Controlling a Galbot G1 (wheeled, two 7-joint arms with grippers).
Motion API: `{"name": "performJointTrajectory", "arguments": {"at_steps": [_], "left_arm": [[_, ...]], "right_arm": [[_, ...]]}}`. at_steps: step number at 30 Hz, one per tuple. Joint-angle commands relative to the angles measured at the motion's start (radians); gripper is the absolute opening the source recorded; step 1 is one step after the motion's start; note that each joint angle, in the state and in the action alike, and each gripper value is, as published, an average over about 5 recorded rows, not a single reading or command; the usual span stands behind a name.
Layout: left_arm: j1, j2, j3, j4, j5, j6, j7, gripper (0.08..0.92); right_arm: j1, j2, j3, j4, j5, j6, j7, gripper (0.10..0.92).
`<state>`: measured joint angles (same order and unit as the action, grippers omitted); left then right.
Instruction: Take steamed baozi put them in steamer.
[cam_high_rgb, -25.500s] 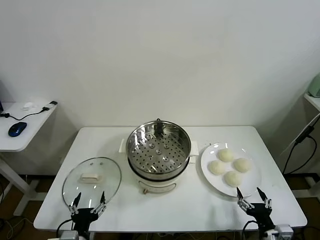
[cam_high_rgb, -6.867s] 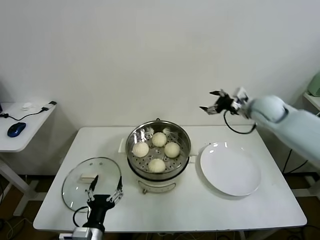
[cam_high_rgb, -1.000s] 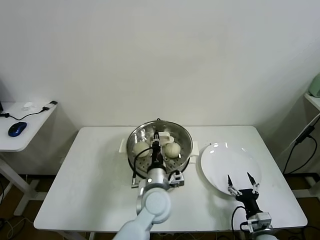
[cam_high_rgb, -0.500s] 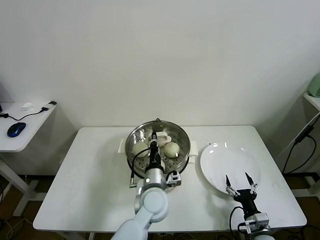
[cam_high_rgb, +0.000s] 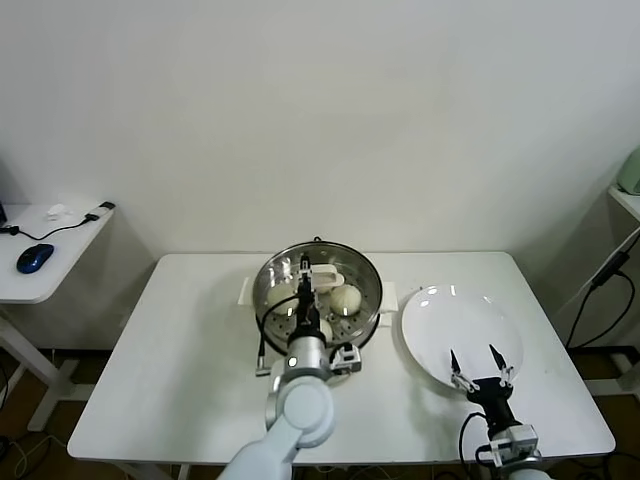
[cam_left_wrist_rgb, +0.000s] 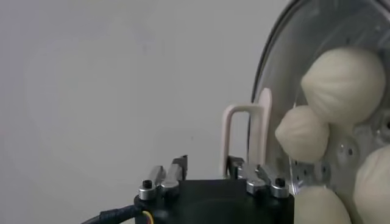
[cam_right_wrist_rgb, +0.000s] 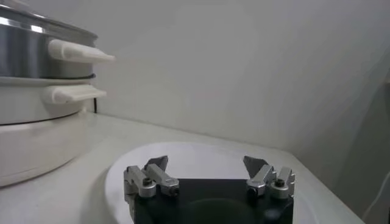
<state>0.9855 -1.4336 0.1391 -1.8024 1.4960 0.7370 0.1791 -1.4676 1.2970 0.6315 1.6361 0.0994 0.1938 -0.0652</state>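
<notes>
Step in hand: closing stage of the loading, judged from the layout; buns all in, cover on.
Steamed baozi (cam_left_wrist_rgb: 344, 82): four visible in the left wrist view, lying on the perforated tray inside the steamer (cam_high_rgb: 371, 279), seen through the glass lid (cam_left_wrist_rgb: 268, 67); none left on the plate (cam_high_rgb: 460, 325).
Lid: resting on the steamer's rim, white knob (cam_high_rgb: 327, 273) uppermost.
Left gripper (cam_high_rgb: 306, 268): above the steamer, just beside the knob (cam_left_wrist_rgb: 244, 131); jaws parted with a gap between them, nothing gripped. Contact between one finger and the knob: cannot tell.
Right gripper (cam_high_rgb: 478, 368): parked low at the near edge of the plate, jaws spread wide, empty; in its own wrist view (cam_right_wrist_rgb: 207, 167), facing across the bare plate (cam_right_wrist_rgb: 201, 152) toward the steamer's side (cam_right_wrist_rgb: 30, 42).
Progress: task's own goal apparently met, every bun in the pot.
Next move, as a judgement: straight lift of the left arm, clear of the knob, with jaws kept apart to avoid dragging the lid off centre; then withdrawal toward the near-left part of the table (cam_high_rgb: 180, 340).
Risk: snagging the arched knob on the way up and tilting the lid.
</notes>
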Motion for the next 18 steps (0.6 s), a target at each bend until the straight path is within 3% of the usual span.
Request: {"name": "performJointTrajectory", "arguments": {"at_steps": [1, 10, 14, 18], "left_arm": [[0.048, 0.050, 0.002, -0.175, -0.207, -0.064, -0.013, 0.528], [0.245, 0.117, -0.242, -0.369, -0.761, -0.335, -0.208, 0.779], [0.320, 0.122, -0.462, -0.418, -1.203, -0.439, -0.297, 0.818], [0.364, 0.129, -0.717, -0.380, -1.641, -0.523, -0.334, 0.822]], "right_arm": [[-0.012, -0.011, -0.007, 0.030, 0.022, -0.022, 0.018, 0.823], [0.001, -0.007, -0.004, 0.037, 0.036, -0.011, 0.026, 0.823], [0.007, 0.002, -0.003, 0.037, 0.039, -0.001, 0.036, 0.823], [0.008, 0.009, -0.002, 0.036, 0.040, 0.005, 0.036, 0.823]]}}
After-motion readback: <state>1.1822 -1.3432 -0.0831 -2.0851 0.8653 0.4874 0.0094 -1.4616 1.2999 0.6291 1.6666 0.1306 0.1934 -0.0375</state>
